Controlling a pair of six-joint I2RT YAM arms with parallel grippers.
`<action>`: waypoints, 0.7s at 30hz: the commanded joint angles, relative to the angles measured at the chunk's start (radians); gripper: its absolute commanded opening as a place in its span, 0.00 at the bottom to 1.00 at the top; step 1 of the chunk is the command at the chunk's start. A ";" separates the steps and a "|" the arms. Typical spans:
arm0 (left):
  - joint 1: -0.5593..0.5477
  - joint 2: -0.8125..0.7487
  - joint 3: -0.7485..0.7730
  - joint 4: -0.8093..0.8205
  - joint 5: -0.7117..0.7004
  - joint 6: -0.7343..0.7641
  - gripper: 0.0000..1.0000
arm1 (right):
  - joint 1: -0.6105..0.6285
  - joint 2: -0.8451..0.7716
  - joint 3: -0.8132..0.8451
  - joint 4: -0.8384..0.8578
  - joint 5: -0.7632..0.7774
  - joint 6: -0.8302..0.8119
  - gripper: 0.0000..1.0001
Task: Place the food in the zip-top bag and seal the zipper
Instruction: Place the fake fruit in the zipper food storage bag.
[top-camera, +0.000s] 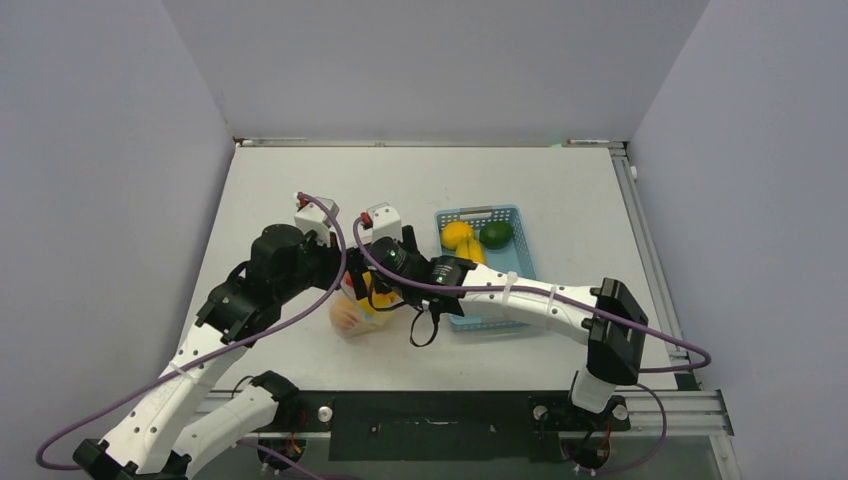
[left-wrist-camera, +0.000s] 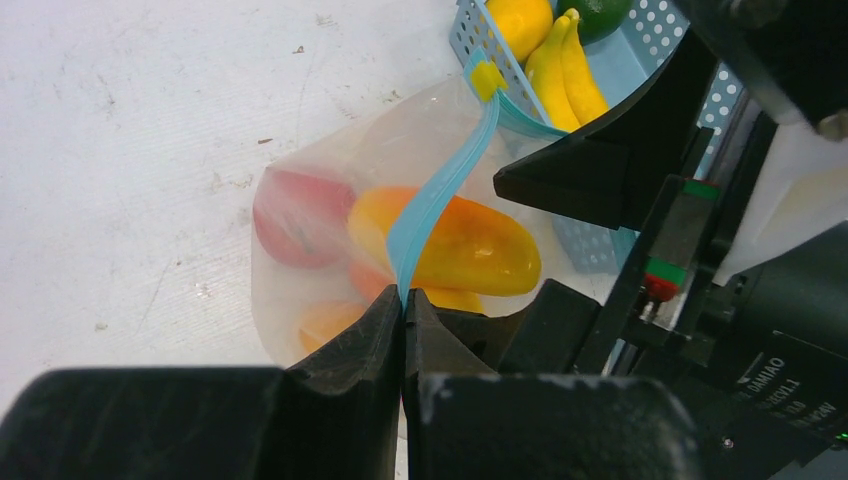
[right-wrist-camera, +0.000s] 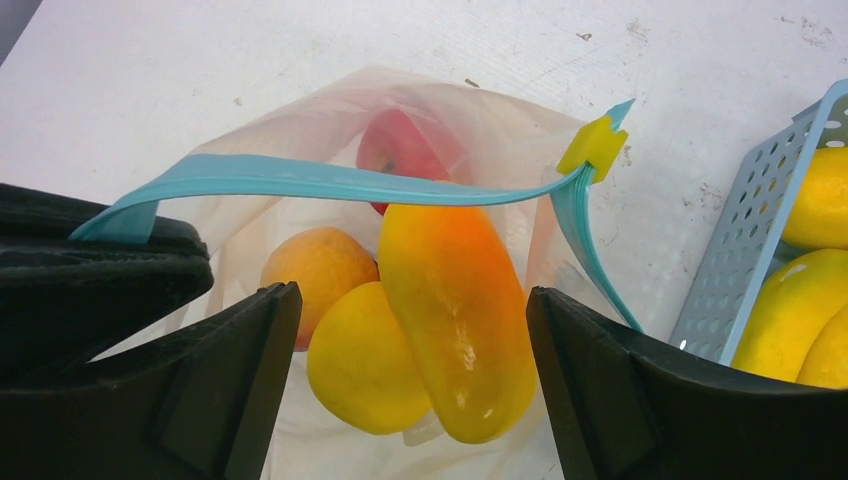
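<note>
The clear zip-top bag (right-wrist-camera: 270, 130) lies open on the white table, holding a red apple (right-wrist-camera: 400, 150), an orange (right-wrist-camera: 315, 270), a yellow lemon (right-wrist-camera: 365, 365) and a mango (right-wrist-camera: 455, 310). My left gripper (left-wrist-camera: 405, 300) is shut on the teal zipper (left-wrist-camera: 440, 190) and holds the mouth edge up. A yellow slider (right-wrist-camera: 593, 145) sits at the zipper's far end. My right gripper (right-wrist-camera: 413, 300) hangs open over the bag's mouth. The mango lies in the bag below its fingers. More food stays in the basket: bananas (left-wrist-camera: 570, 75), another lemon (left-wrist-camera: 520, 20) and a lime (top-camera: 496, 234).
The light-blue lattice basket (top-camera: 500, 213) stands just right of the bag, close to my right arm. Both arms crowd together over the bag (top-camera: 355, 315) near the table's middle. Purple cables loop over both arms.
</note>
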 joint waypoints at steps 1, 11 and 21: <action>0.005 0.001 0.008 0.060 0.014 -0.002 0.00 | -0.001 -0.087 0.031 0.033 -0.022 -0.015 0.86; 0.005 0.005 0.006 0.062 0.014 0.001 0.00 | 0.000 -0.249 -0.016 0.058 -0.076 -0.017 0.86; 0.005 0.008 0.006 0.060 0.007 0.000 0.00 | -0.066 -0.386 -0.077 -0.037 0.065 -0.025 0.85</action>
